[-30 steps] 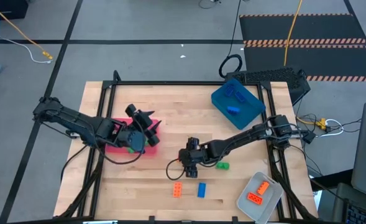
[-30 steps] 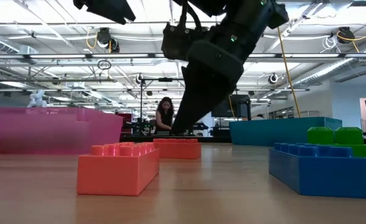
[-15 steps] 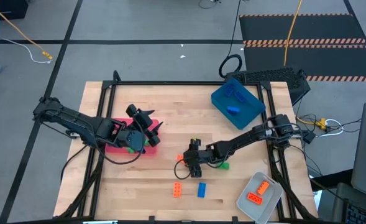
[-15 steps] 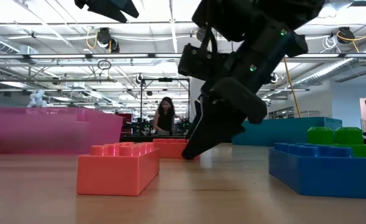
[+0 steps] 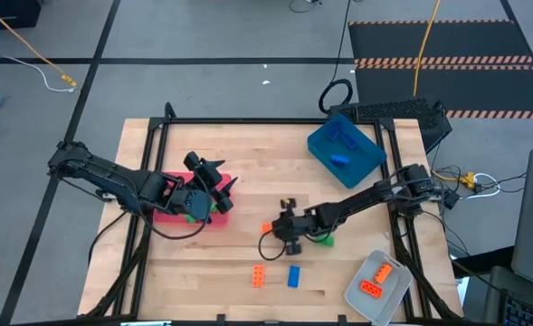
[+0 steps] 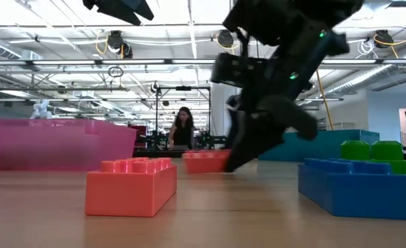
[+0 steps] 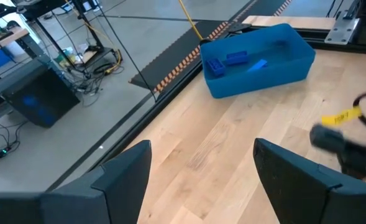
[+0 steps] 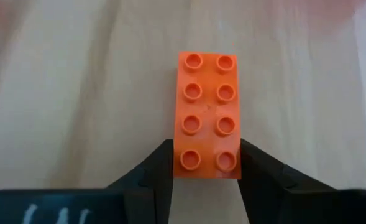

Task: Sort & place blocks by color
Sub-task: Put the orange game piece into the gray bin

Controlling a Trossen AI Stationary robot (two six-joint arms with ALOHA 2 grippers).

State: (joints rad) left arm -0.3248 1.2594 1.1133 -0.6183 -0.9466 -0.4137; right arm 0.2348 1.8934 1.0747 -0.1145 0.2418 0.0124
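Pale wood worktop (image 5: pixel 248 163). Low view nearest: orange block (image 6: pixel 130 186) and blue block (image 6: pixel 358 187) on bare wood. Behind them right hand (image 8: pixel 206 163) clamps second orange brick (image 8: pixel 207 140) at one end, brick low at worktop, centre; green block (image 5: pixel 324 241) just beside. Left hand (image 7: pixel 201 177) spread wide, empty, over red tray (image 5: pixel 162 214). Farther: blue tray (image 7: pixel 257 59) holding blue blocks (image 7: pixel 235 60), its blocks seen only in left wrist and high views. Low view alone shows person (image 6: pixel 182 129) in hall beyond.

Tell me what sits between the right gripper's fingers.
An orange eight-stud block on the wooden table: the right wrist view shows the right gripper with a finger pressed against each long side of it.
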